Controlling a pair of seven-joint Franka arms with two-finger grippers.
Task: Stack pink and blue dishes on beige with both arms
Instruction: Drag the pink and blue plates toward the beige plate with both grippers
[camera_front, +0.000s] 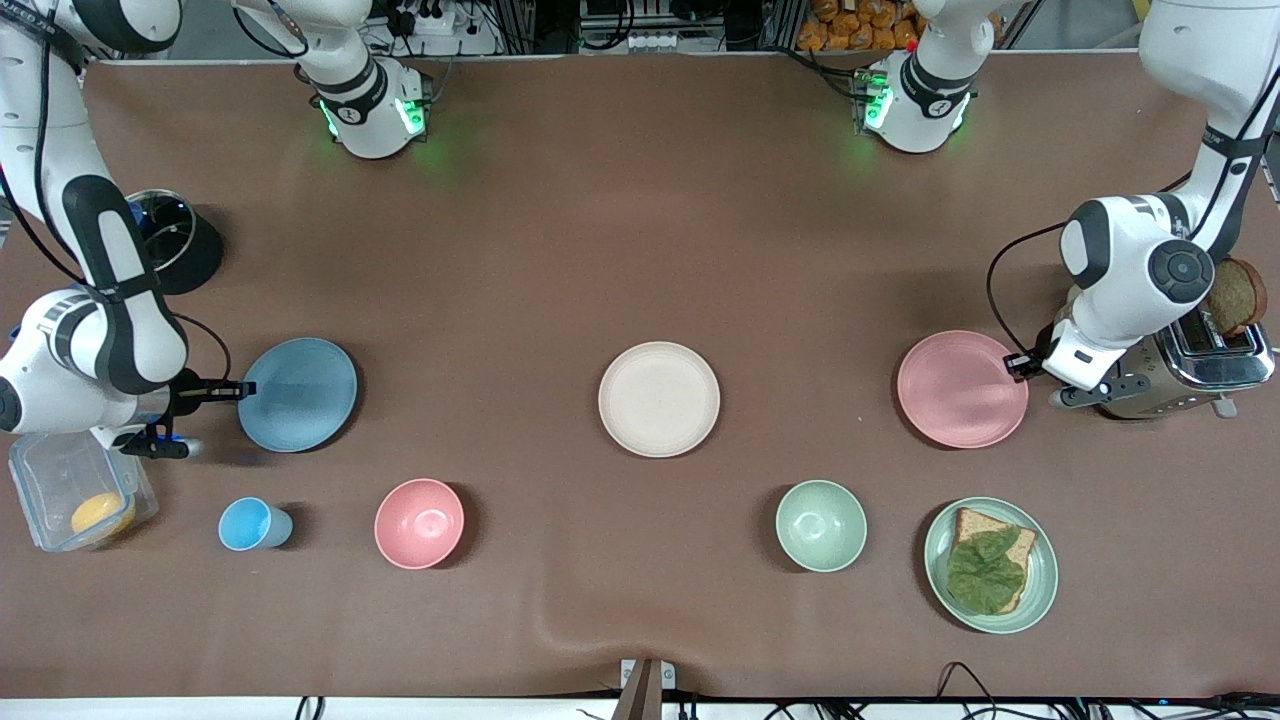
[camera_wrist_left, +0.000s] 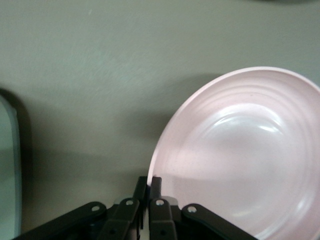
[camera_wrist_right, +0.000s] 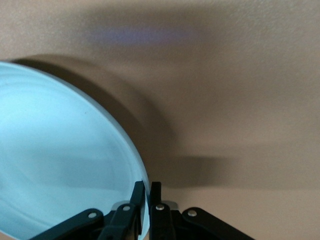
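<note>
The cream-beige plate (camera_front: 658, 398) lies flat at the table's middle. A pale pink plate (camera_front: 961, 388) (camera_wrist_left: 245, 155) sits toward the left arm's end, and my left gripper (camera_front: 1020, 365) (camera_wrist_left: 148, 184) is shut on its rim, at the edge toward the toaster. Toward the right arm's end lies the light blue plate (camera_front: 298, 393) (camera_wrist_right: 60, 165). My right gripper (camera_front: 243, 389) (camera_wrist_right: 147, 189) is shut on that plate's rim at its outer edge. The pink plate is a little off the table; the blue plate appears to rest on it.
Nearer the front camera stand a small blue cup (camera_front: 250, 524), a pink bowl (camera_front: 419, 522), a green bowl (camera_front: 821, 524) and a green plate (camera_front: 1040, 580) with bread and a leaf. A toaster (camera_front: 1195, 365) stands by the left arm. A clear container (camera_front: 70, 490) sits under the right arm.
</note>
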